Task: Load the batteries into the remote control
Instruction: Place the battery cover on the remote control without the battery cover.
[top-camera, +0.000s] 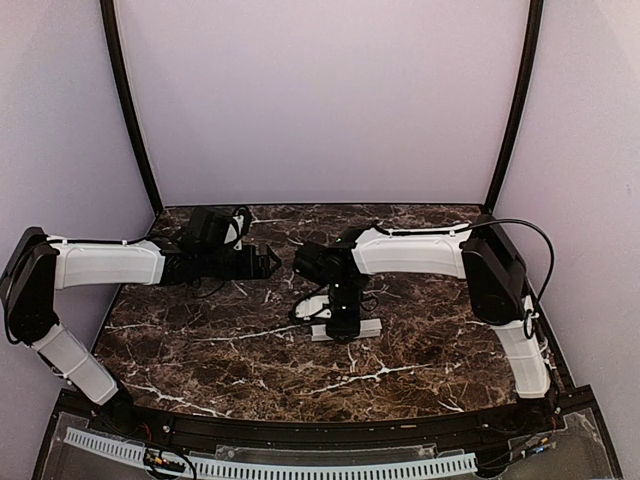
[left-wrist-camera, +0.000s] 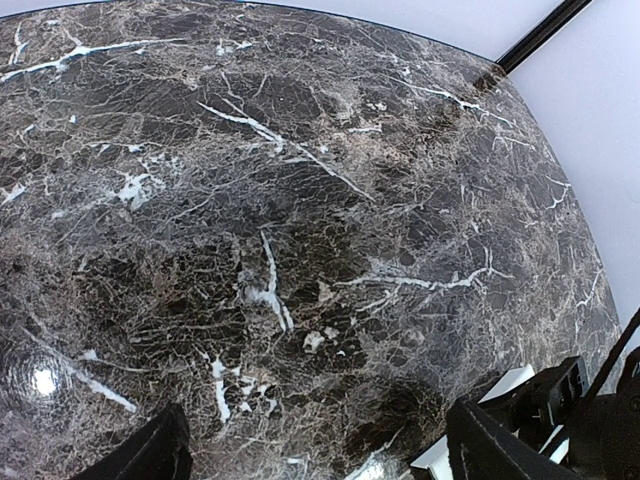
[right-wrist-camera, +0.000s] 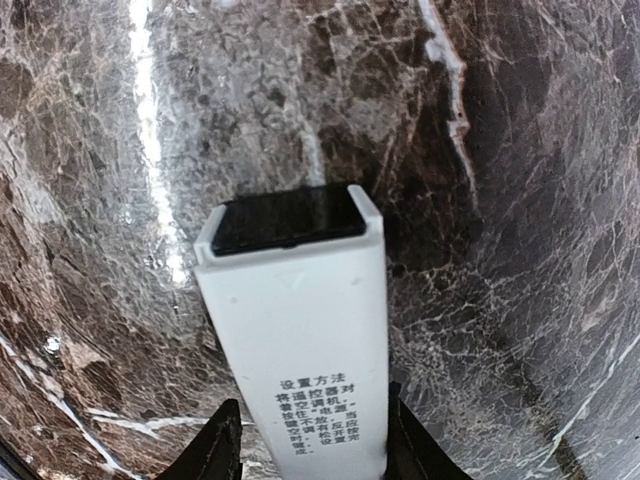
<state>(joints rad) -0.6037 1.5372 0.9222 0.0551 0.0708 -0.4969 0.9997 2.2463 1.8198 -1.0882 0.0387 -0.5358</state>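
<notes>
My right fingers (right-wrist-camera: 218, 445) stand one on each long side of the remote (right-wrist-camera: 300, 320), close against both edges with no gap I can see. I cannot tell whether they press it or only touch it. There is room ahead of them, as the bar runs away from the wrist over the bench (right-wrist-camera: 520, 250) with marble showing on both flanks and past its far end.

The remote is a slim white bar. Its far end is capped by a dark glossy window (right-wrist-camera: 287, 218), and a block of small black print (right-wrist-camera: 318, 415) sits on its upper face near the fingers. A shadow falls along its right side. From above it lies crosswise near the middle of the bench, under the right wrist, which points down at it.

My left fingers (left-wrist-camera: 150, 455) are spread wide, with nothing between them. They hang over marble just left of the right wrist, near it but apart.

Further out, the bench meets a pale wall (top-camera: 320, 100) at the back, with black poles (top-camera: 130, 110) rising at both back corners. The side walls crowd both elbows. The near edge curves, with a white slotted rail (top-camera: 270, 465) below it.
</notes>
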